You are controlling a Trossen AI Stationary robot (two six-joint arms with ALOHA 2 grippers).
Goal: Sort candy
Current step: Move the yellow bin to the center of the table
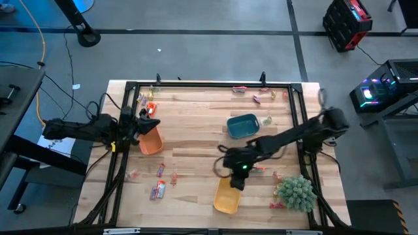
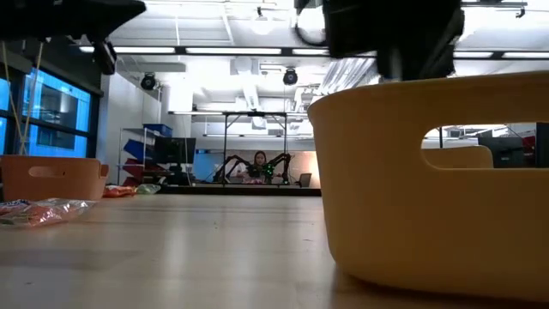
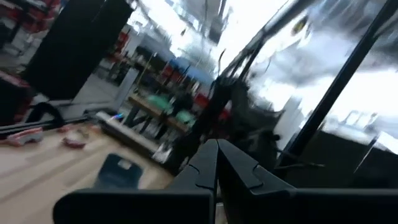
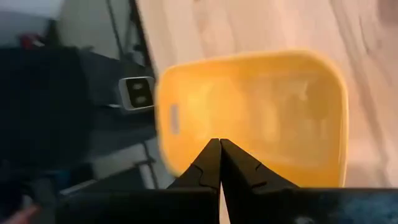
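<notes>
Small wrapped candies lie scattered on the wooden table: several near the left front [image 1: 157, 189], some along the far edge [image 1: 256, 98], a few by the plant [image 1: 277, 176], and one pile in the low view [image 2: 39, 212]. My right gripper [image 1: 236, 180] [image 4: 219, 144] is shut and hovers over the far end of the yellow-orange bin [image 1: 226, 197] [image 4: 261, 112]; nothing shows between its fingers. My left gripper [image 1: 147, 120] [image 3: 217, 145] is shut, with nothing seen in it, and hangs at the table's left side just beyond the orange bin [image 1: 151, 140].
A blue bin [image 1: 243, 125] stands right of centre toward the far side. A green spiky plant [image 1: 295, 192] sits at the near right corner. A black frame [image 1: 196, 85] runs round the table. Bare wood lies in the table's middle. A person sits far off in the room [image 2: 259, 165].
</notes>
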